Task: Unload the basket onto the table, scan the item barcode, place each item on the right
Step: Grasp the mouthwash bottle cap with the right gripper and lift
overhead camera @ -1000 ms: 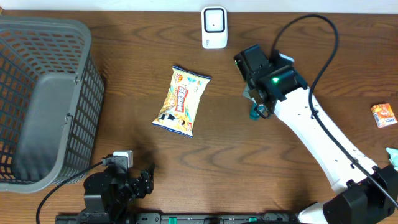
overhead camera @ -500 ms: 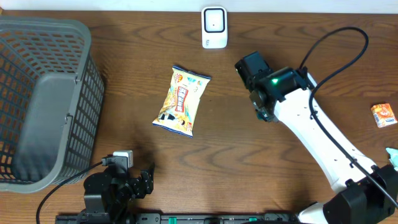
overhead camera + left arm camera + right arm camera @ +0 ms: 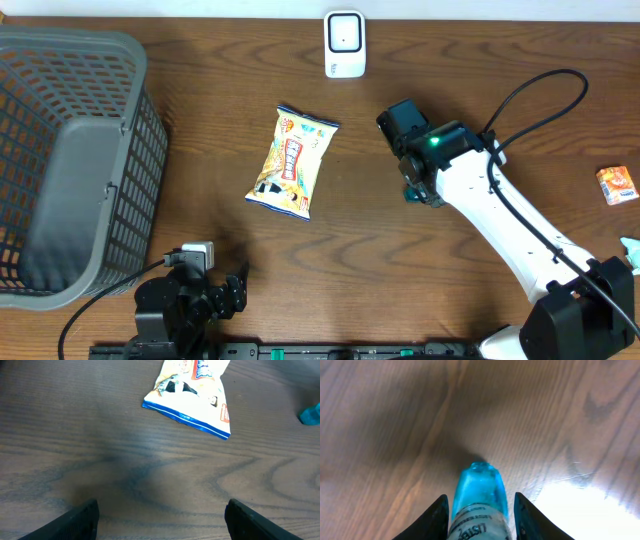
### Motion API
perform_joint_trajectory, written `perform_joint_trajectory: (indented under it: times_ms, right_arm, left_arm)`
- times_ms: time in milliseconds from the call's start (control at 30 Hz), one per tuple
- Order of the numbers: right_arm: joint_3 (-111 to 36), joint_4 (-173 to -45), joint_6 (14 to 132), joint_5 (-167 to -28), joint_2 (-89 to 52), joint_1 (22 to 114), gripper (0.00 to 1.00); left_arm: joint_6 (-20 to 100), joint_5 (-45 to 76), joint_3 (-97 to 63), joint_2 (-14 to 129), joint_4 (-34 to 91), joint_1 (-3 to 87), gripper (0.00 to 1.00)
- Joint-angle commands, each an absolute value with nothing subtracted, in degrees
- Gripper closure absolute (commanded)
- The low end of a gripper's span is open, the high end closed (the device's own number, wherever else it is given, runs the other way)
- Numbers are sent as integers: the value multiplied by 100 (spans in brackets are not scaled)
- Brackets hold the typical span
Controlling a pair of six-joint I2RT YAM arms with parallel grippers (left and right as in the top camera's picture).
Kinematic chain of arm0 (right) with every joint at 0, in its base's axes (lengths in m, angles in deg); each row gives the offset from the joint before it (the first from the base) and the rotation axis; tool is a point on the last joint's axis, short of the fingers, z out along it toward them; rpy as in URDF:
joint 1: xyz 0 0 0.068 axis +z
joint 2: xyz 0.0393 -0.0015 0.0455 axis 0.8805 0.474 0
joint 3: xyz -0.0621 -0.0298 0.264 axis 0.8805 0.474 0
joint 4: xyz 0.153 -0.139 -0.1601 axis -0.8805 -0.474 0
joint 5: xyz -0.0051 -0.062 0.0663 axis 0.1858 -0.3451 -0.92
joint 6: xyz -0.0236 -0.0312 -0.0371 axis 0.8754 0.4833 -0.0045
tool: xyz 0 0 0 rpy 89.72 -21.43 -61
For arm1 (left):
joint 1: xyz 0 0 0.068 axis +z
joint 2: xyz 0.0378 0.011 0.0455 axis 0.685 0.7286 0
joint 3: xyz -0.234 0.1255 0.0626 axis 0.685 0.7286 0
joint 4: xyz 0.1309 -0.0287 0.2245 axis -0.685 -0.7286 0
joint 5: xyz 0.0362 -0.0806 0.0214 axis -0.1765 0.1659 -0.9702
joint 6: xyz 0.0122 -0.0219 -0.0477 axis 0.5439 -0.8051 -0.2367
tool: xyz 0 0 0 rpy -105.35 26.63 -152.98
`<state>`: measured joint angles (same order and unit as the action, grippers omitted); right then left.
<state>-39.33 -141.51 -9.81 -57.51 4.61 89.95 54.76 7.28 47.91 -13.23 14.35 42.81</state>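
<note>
Right wrist view: the bottle sits inside the right pincer; held or loose, I cannot tell. The left pincer is open. Hold tight, then turn the label to the far scanner.

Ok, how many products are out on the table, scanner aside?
3: a snack bag mid-table, a blue bottle between the fingers of the right hand, and a small orange packet at the right edge. A cut-off object below it may be a fourth.
</note>
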Motion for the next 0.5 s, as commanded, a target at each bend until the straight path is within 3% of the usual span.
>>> perform_joint_trajectory:
  times_ms: [0,367,467]
  right_arm:
    - [-3911,-14027,-992,-5674,372,8939,63]
    - [-3930,-13399,-234,-5749,372,8836,55]
    - [-4005,-13275,83,-5777,370,8825,47]
  left_arm:
    - [5443,798,4774,-1349,1363,4289,20]
    - [5443,798,4774,-1349,1363,4289,20]
    - [5443,798,4774,-1349,1363,4289,20]
